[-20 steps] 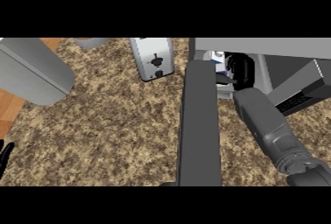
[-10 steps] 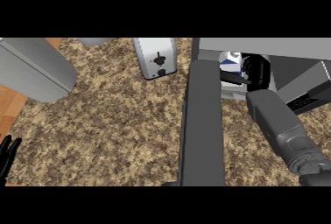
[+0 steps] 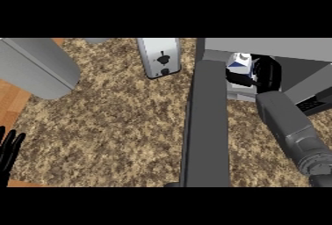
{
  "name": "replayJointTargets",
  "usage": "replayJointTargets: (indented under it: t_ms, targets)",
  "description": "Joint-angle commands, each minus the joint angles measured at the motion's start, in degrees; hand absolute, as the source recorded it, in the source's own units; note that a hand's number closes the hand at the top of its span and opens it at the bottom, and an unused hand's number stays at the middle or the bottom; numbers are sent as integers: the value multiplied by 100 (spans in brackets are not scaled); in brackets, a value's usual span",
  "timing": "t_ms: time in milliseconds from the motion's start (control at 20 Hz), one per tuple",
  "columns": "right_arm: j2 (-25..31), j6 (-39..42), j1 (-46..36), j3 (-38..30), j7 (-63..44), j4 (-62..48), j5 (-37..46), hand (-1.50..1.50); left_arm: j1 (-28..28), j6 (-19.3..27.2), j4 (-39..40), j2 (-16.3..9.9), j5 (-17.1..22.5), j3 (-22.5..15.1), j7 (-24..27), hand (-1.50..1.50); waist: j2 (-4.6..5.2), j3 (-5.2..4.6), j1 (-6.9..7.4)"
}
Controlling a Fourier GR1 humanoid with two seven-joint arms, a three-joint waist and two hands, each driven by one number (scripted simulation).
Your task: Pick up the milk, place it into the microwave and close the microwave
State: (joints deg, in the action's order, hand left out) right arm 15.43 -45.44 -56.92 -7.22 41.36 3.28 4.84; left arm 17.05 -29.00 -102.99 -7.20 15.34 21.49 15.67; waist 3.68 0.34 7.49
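The milk carton [image 3: 240, 61], white with a blue patch, sits in the opening of the microwave [image 3: 272, 45] at the upper right, just past the hinge end of the open microwave door [image 3: 206, 127]. My right hand [image 3: 266, 74] reaches in from the lower right and curls round the carton, thumb under its near side. The carton's right half is hidden by the hand. The door stands wide open as a long dark grey slab down the middle of the view. My left hand [image 3: 8, 151] rests open at the lower left edge, fingers up.
A silver toaster [image 3: 159, 57] stands at the back, left of the microwave door. A large grey appliance [image 3: 35, 66] fills the upper left corner. The speckled counter [image 3: 117, 127] spreads between them; wooden floor shows at the far left.
My right forearm has shifted right and back and the hand with the milk has come slightly out of the microwave opening. The left hand has come slightly further into view.
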Motion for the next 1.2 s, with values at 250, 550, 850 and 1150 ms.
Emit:
replayJointTargets:
  t_ms: [250, 550, 850, 1150]
  targets:
    - [-170, -403, -128, 191, -102, -52, 221, -150, -168, 61, 242, -19, -156, -4, 56, -150, -8, -1, 52]
    - [-350, -543, -66, 275, -43, 0, 331, -150, -271, 28, 281, -132, -154, 17, 2, -150, -11, 2, 86]
    - [-333, -309, -160, 338, -180, -65, 419, -150, -418, 15, 551, -95, -191, 4, 156, -150, -24, -8, 28]
    - [-494, -433, -223, 335, -184, 1, 435, -150, -599, 91, 588, -34, -316, -131, 134, -150, -13, -1, 1]
